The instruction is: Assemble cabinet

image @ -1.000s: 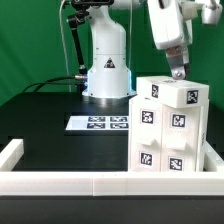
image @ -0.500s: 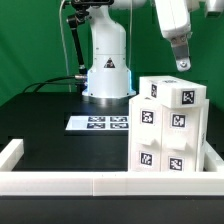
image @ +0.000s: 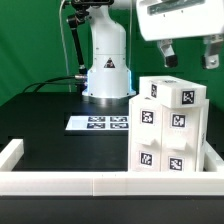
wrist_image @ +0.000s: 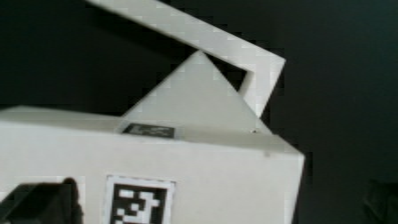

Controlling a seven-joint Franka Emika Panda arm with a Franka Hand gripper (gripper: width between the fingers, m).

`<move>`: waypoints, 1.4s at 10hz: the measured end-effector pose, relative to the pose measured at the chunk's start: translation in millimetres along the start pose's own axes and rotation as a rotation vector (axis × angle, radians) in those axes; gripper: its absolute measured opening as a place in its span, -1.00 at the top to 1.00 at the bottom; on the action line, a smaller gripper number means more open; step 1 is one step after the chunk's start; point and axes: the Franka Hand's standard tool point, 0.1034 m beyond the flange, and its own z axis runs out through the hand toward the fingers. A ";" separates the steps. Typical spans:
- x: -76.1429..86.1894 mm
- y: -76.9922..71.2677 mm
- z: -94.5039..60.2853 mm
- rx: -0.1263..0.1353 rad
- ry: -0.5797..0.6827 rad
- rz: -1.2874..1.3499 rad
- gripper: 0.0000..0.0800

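Note:
The cabinet [image: 170, 125] is a white box-shaped body with several black-and-white tags on its front and top. It stands upright on the black table at the exterior view's right, against the border wall. My gripper [image: 190, 53] hangs above its top, apart from it, with its two grey fingers [image: 168, 49] spread wide and nothing between them. In the wrist view the cabinet's tagged top [wrist_image: 143, 150] fills the lower part, and one dark fingertip [wrist_image: 39, 200] shows at each lower corner.
The marker board [image: 98, 123] lies flat in front of the robot base [image: 107, 70]. A long low white border wall [image: 90, 182] runs along the front and turns up at both ends; its corner shows in the wrist view [wrist_image: 222, 45].
The gripper has risen from just above the cabinet's top and turned, so both fingers now show spread apart. The cabinet's top block has shifted and turned slightly; the body below has not moved.

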 end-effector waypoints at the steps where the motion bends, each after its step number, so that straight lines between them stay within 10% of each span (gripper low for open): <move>1: 0.8 -0.5 0.6 0.002 0.002 -0.070 -0.99; 14: 20.3 16.6 7.5 -0.078 0.038 -1.247 -0.99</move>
